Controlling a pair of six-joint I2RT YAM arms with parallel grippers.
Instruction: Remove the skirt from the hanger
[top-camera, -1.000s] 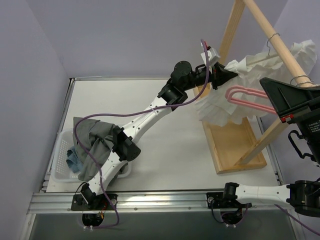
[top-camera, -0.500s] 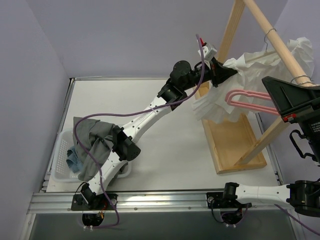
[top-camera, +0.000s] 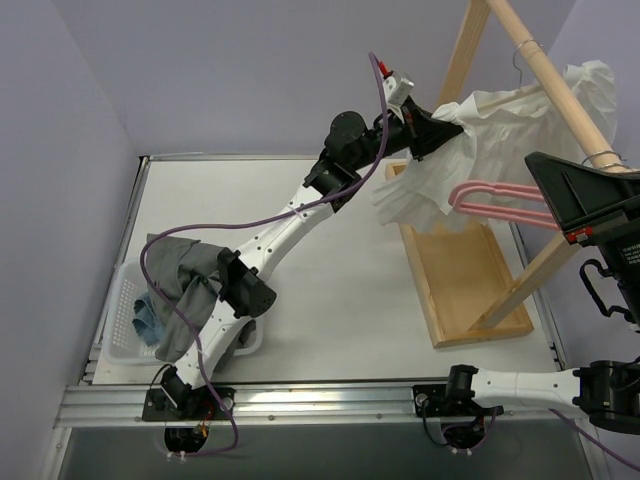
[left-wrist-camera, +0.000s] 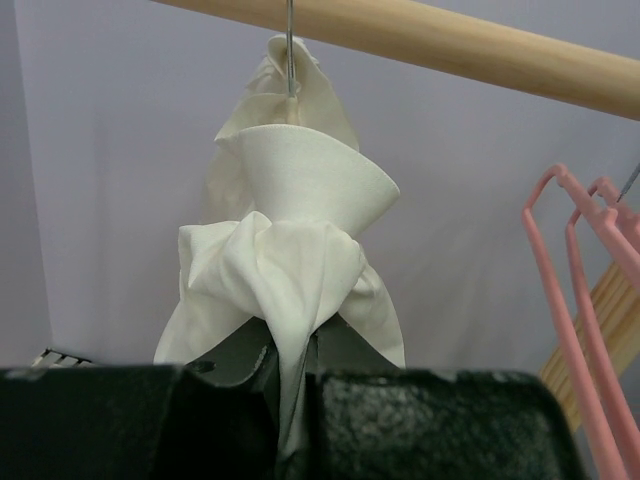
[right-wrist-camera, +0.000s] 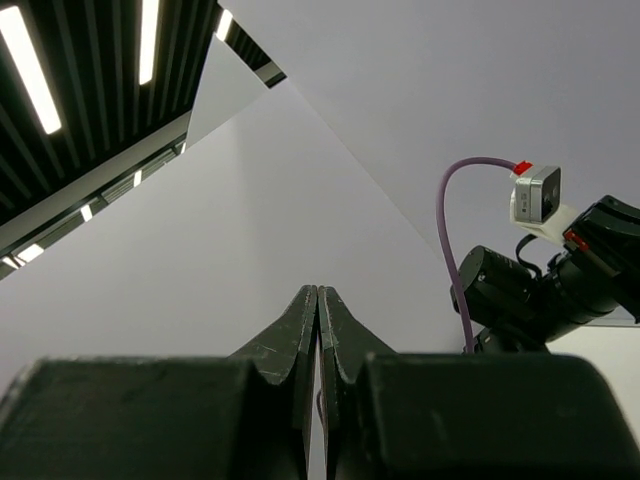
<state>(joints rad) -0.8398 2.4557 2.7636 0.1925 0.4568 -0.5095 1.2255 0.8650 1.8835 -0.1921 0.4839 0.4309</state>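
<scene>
A white skirt (top-camera: 500, 125) hangs from a wire hanger (left-wrist-camera: 290, 40) on the wooden rail (top-camera: 545, 70) at the back right. My left gripper (top-camera: 452, 128) is shut on a bunched fold of the skirt (left-wrist-camera: 285, 270) and holds it up near the rail. In the left wrist view the cloth runs down between the closed fingers (left-wrist-camera: 330, 350). My right gripper (right-wrist-camera: 318, 295) is shut and empty, raised at the right edge (top-camera: 590, 200) and pointing up at the wall.
Empty pink hangers (top-camera: 495, 200) hang on the same rail, also in the left wrist view (left-wrist-camera: 570, 290). The wooden rack base (top-camera: 465, 290) lies on the table's right side. A white basket (top-camera: 125, 320) with grey and blue clothes (top-camera: 185, 285) sits at the near left.
My left gripper has moved up and to the left with the skirt, pulling the cloth higher along the rail. The right arm has not moved.
</scene>
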